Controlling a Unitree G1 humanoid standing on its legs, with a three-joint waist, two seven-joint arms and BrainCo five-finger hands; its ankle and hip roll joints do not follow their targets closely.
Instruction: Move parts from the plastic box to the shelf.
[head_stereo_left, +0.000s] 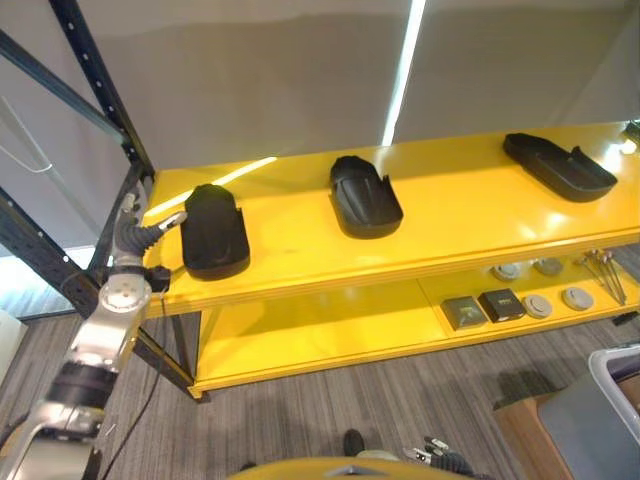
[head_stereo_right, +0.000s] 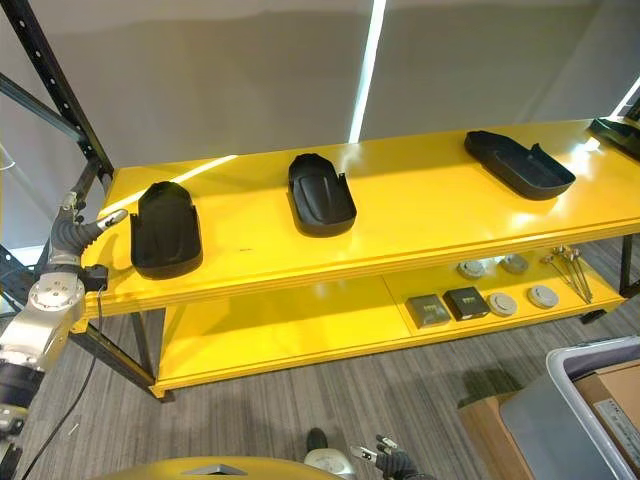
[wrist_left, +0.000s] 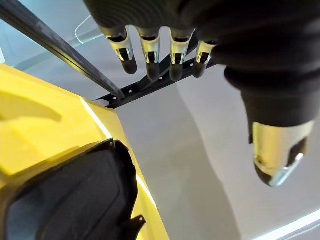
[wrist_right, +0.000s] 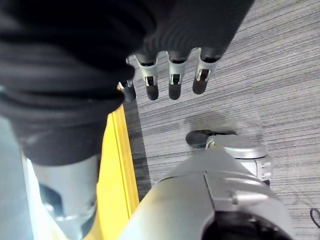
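1. The yellow shelf (head_stereo_left: 450, 225) has an upper board and a lower board (head_stereo_left: 330, 325), held by a dark perforated frame (head_stereo_left: 95, 80) at its left end.
2. Three black parts lie on the upper board, well apart: the left part (head_stereo_left: 213, 232) near the left end, the middle part (head_stereo_left: 364, 196), and the right part (head_stereo_left: 558, 165). The right eye view adds the tip of a fourth part (head_stereo_right: 618, 131) at the far right.
3. The grey plastic box (head_stereo_right: 590, 405) sits on the floor at lower right, beside a brown carton (head_stereo_right: 490, 425).
4. Small items (head_stereo_left: 500, 303) rest on the lower board's right half; no writing is legible.
5. The left hand (head_stereo_left: 150, 232) hovers just beside the left part; its wrist view shows relaxed fingers (wrist_left: 150, 55) released, grasping nothing.
6. The right hand (wrist_right: 170, 75) hangs over the floor, fingers loose and empty.
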